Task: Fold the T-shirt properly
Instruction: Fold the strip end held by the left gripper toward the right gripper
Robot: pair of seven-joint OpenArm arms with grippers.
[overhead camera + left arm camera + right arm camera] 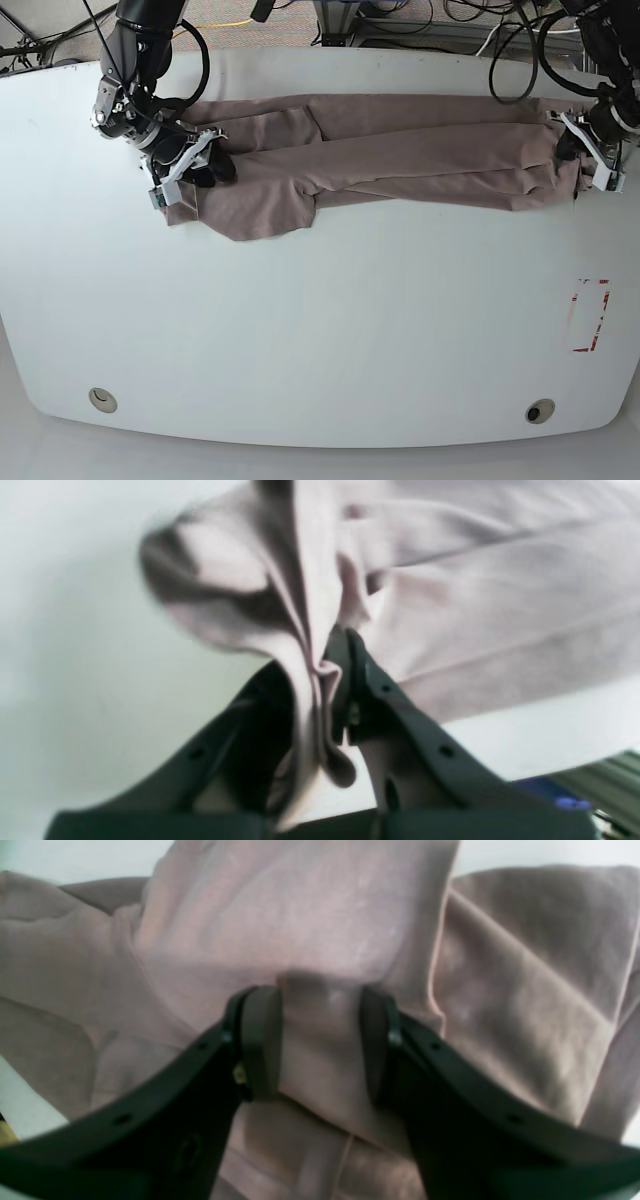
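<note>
The shirt (pixel 400 150) lies stretched in a long, rumpled band across the far half of the white table (pixel 330 330), running from my right gripper (pixel 205 165) at one end to my left gripper (pixel 580 150) at the other. It is folded lengthwise on itself, with a wider flap of cloth spilling toward the table's middle near my right side.

My left gripper (pixel 345 645) is clenched on the shirt (pixel 500 605) — a gathered pleat of cloth runs down between the two dark fingers (pixel 400 715), pinched tight at the tips, and a small loose curl hangs below the pinch. From that wrist the rest of the cloth fans away over the table (pixel 75 680), bunched into a soft hump on one side.

My right gripper (pixel 320 1040) stands part open, and the shirt (pixel 310 915) lies beneath its pads (pixel 260 1040). The gripper has not closed on the cloth, so I am not grasping a fold here. Around it the cloth lies in broad wrinkled layers, one seamed edge running down just beside the pad on that view's right.

A red-marked rectangle (pixel 590 315) shows on the table near its edge, well apart from the shirt.
</note>
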